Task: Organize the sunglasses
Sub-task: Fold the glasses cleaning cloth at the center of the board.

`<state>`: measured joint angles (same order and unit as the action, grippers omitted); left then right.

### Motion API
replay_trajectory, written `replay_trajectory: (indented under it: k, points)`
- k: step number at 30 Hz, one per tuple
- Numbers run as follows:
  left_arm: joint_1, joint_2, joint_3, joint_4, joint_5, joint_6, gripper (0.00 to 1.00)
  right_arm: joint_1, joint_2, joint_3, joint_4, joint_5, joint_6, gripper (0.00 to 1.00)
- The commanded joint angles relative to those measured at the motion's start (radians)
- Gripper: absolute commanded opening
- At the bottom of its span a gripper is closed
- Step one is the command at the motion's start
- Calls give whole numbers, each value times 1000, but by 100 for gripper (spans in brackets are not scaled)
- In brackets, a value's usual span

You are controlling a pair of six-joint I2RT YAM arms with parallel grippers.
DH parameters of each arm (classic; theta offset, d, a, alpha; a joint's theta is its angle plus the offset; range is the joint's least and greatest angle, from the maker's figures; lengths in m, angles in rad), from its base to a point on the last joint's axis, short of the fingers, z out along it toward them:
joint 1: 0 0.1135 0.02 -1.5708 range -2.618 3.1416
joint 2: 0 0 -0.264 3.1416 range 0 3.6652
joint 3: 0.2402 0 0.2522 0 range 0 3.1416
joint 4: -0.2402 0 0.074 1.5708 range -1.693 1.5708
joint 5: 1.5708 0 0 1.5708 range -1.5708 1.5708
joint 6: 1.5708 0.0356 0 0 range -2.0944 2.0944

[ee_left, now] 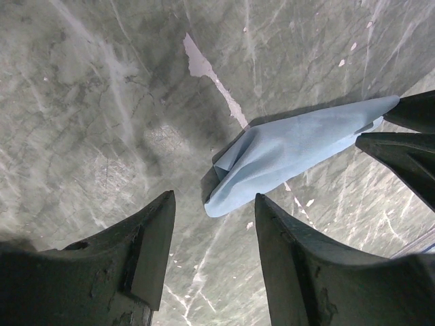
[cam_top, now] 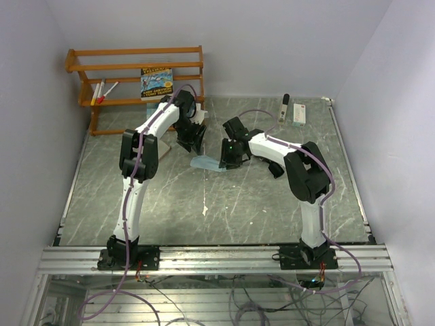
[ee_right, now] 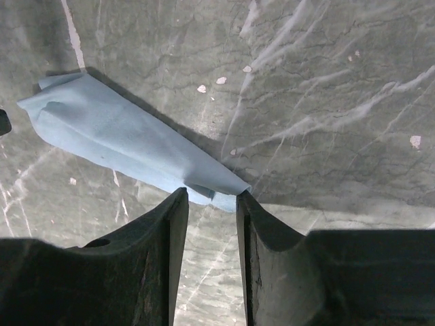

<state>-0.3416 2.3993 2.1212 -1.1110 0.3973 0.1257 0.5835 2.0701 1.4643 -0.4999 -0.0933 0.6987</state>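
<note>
Green marbled worktop (cam_top: 204,217), white walls, wooden rack (cam_top: 136,68) holding a book (cam_top: 156,81) at the far left. Item: blue cloth (cam_top: 206,164), mid-worktop, between the two arms. Right fingers (ee_right: 173,224) stand part open around its narrow end, apparently to lift it. Left fingers (ee_left: 153,231) stand spread over the crumpled end without touching it, probably lined up for a second grip. Sunglasses: not identifiable in any view.

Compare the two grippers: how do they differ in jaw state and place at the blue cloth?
The right gripper has one end of the blue cloth between its part-open jaws, not yet pinched; the left gripper has its jaws apart, gripping nothing. The right gripper's gap is narrow; the left gripper's is wide, with the cloth's other end in it. Both face the same cloth.
</note>
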Motion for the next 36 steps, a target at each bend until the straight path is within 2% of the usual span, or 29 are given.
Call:
replay_trajectory:
  k: [1, 13, 21, 36]
  points:
    - [8, -8, 2, 16, 35, -3, 60, -3, 21, -10, 3, 13, 5, 35]
    - [7, -14, -14, 20, 44, 0, 59, -14, 36, -11, 61, -1, 24, 34]
    - [7, -5, -9, 17, 56, -3, 58, -20, 33, -9, 80, -5, 29, 30]
    - [7, -2, -3, 10, 63, -3, 57, -23, 27, 22, 55, 9, 8, 29]
